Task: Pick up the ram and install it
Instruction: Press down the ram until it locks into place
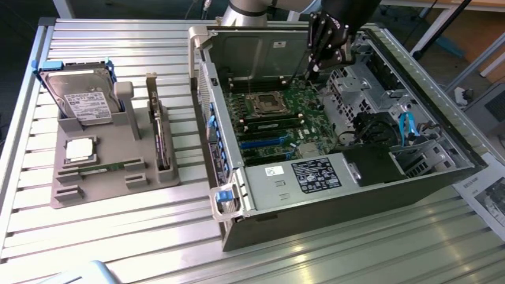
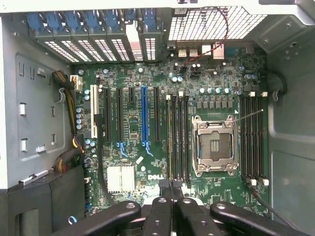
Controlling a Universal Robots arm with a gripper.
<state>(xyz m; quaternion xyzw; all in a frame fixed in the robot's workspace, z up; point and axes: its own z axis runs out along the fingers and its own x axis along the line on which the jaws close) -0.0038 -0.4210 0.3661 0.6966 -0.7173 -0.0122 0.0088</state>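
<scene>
On the exterior view's left, a gray holder is resting on the metal table. A hard drive is being held upright at its far end. A square silver chip is lying flat below the drive. The ram is being kept in a low slot near the front of the holder. It is standing on its long edge, and its long side is running across the exterior view, from left to right. A dark card is standing on its edge at the holder's right side.

Further right, an open computer case is lying on its side, and the green board inside is being shown. The gripper is hanging over the far part of this board, inside the case. In the wrist view, the gripper is being held high above the board, near the long memory slots beside the empty socket. Its fingers are pressed together. It cannot be told whether anything thin is being pinched between them.

So the ram on the holder is standing well apart from the gripper, outside the case, off toward the exterior view's left. The case wall and the dark card are standing between the two.
</scene>
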